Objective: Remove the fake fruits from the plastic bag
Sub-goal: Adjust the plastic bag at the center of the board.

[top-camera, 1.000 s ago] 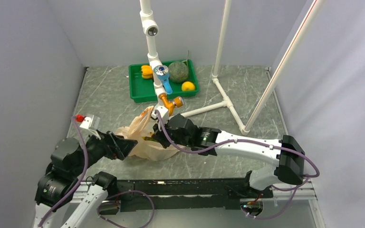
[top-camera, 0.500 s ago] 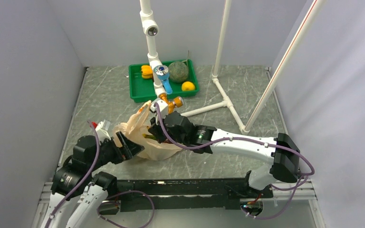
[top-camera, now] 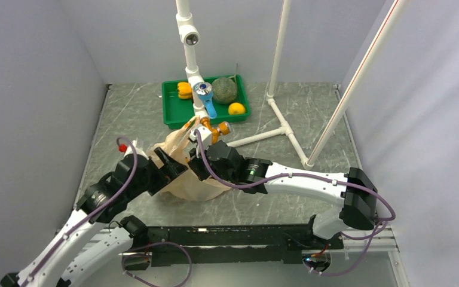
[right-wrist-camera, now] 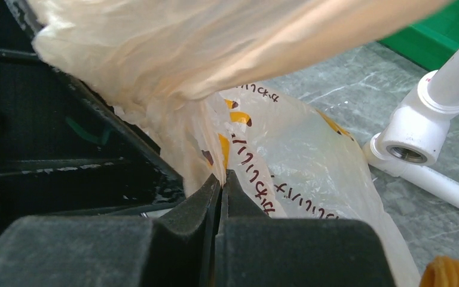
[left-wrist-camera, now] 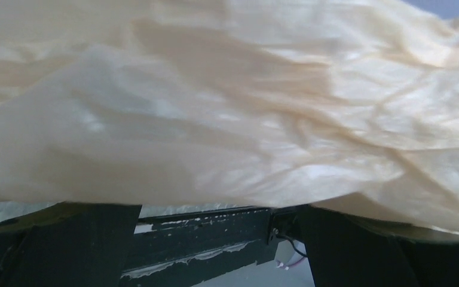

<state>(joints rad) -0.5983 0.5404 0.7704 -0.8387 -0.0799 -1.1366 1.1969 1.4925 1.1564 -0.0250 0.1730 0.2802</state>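
Opening the plastic bag (top-camera: 198, 186), slumped on the surface (top-camera: 131, 119) near left of centre, with right claw (right-wrist-camera: 221, 179) clamped on a fold and left claw (top-camera: 172, 165) spread wide against its left side, fake fruits hidden inside, calling next for a grip on the opposite edge to part the mouth

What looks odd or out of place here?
Nothing is spilled or broken. Only the bag looks odd: it is crumpled, with one fold pinched in the right arm's shut jaws, and it fills the left wrist view.
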